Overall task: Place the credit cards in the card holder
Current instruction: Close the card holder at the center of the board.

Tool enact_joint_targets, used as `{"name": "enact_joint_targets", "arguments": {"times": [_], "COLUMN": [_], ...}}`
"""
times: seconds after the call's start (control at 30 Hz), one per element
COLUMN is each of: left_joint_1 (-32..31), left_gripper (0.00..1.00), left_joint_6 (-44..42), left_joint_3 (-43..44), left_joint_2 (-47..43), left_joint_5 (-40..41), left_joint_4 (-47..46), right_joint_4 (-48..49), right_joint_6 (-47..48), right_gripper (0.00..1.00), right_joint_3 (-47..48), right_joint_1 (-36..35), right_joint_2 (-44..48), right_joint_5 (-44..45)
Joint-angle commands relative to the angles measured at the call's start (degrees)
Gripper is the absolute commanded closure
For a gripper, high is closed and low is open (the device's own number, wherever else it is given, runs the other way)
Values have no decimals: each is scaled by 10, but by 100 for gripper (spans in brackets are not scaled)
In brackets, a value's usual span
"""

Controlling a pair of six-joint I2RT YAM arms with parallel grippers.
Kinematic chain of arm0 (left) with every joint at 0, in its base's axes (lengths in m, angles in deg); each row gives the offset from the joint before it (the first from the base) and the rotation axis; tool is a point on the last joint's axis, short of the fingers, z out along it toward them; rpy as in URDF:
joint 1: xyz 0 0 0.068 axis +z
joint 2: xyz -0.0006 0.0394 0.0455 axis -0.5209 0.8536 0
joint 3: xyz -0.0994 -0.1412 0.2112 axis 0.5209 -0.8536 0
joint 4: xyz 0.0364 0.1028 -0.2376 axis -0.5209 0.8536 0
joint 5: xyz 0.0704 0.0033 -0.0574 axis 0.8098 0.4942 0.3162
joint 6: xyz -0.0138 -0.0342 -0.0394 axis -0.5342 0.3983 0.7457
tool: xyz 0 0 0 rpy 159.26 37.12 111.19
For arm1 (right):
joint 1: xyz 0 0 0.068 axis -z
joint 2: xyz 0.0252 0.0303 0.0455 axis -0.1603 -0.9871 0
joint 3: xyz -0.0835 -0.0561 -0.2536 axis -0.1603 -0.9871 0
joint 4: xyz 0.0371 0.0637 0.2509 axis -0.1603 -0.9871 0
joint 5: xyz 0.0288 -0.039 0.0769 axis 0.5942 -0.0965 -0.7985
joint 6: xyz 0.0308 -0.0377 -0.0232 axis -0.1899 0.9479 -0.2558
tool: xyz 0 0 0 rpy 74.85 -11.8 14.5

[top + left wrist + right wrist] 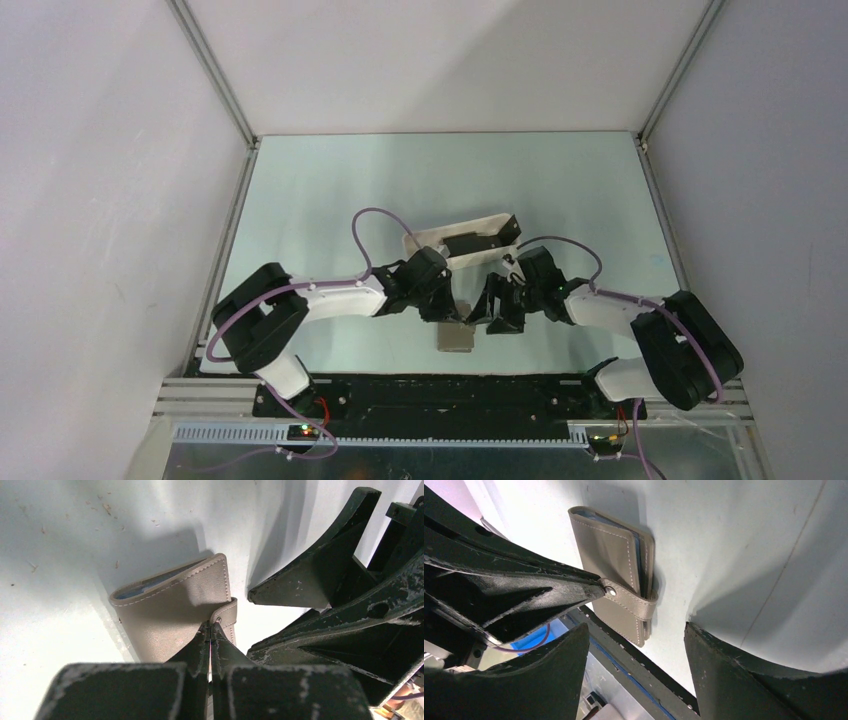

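Observation:
The card holder (457,338) is a grey-brown folded wallet lying near the table's front edge, with blue pockets showing at its open side (150,586). Its closing tab (634,602) wraps round one edge. My left gripper (212,626) is shut, its tips pinching the tab's snap end. My right gripper (636,647) stands open just right of the wallet, above its near corner, with nothing between the fingers (566,655). Dark credit cards (470,243) lie in the white tray behind both grippers.
The long white tray (430,240) sits tilted at mid-table, just behind the two wrists. The black front rail (644,670) runs right beside the wallet. The right gripper's fingers (320,570) stand close to the left gripper. White walls enclose the table.

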Motion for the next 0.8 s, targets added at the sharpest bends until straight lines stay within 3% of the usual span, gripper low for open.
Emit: {"name": "enact_joint_targets", "arguments": {"times": [0.0, 0.77], "left_joint_1": [-5, -16], "left_gripper": [100, 100], "left_joint_6": [-23, -27], "left_joint_3": [19, 33], "left_joint_2": [3, 31], "left_joint_5": [26, 49], "left_joint_4": [21, 57], "right_joint_4": [30, -33], "right_joint_6": [0, 51], "right_gripper": [27, 44], "right_joint_3": [-8, 43], "right_joint_1": [5, -45], "right_joint_2": [-38, -117], "right_joint_5": [10, 107]}}
